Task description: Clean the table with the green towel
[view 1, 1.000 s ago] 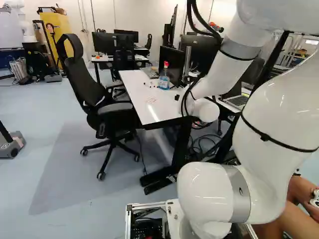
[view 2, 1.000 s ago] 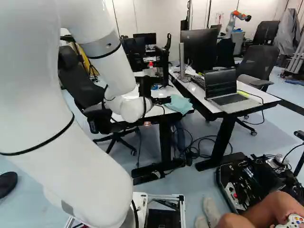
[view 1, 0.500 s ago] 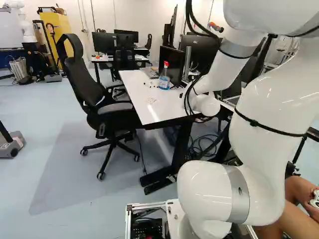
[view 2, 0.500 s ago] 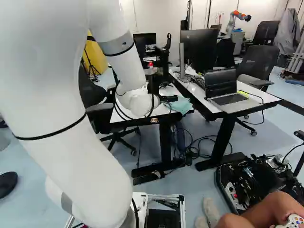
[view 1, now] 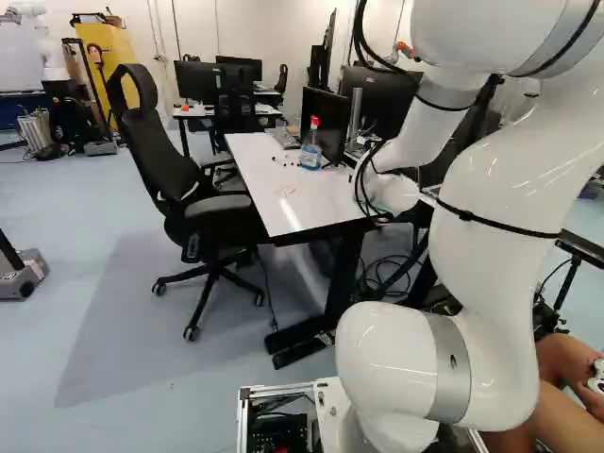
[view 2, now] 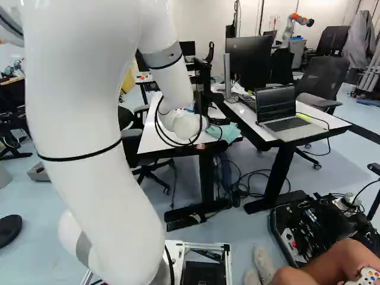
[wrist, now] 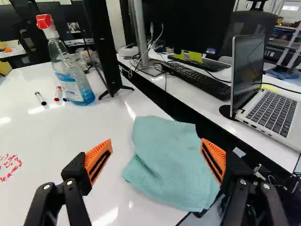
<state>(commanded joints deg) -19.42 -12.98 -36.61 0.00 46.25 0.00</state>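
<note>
The green towel (wrist: 171, 162) is spread loosely, its folds left uneven, at a corner of the white surface (wrist: 56, 127), and part of it is draped past the edge beside the gap. In the wrist view the towel is framed by the two orange-padded fingers of the hand (view 2: 219, 120), which are held wide apart; nothing is gripped. In the right base view the hand is seen close to the towel, and the arm (view 2: 89, 89) is stretched out over the surface, with black cables looped around its far end.

Farther in on the surface, red writing (wrist: 9, 167) is left at the side away from the gap. Beyond it, a marker with a dark cap (wrist: 40, 98) is laid down, and a red-capped marker (wrist: 58, 93) is placed near a clear spray bottle (wrist: 70, 80) with a red top and blue liquid. The bottle is stood upright, just beside a monitor (wrist: 101, 42) that is carried on splayed feet.

Across the gap, a second surface (wrist: 186, 96) is occupied by an open laptop (wrist: 270, 110), a black keyboard (wrist: 200, 77) and a larger screen (wrist: 188, 23). In the left base view, a black office chair (view 1: 156, 151) is set along the first surface's left side.
</note>
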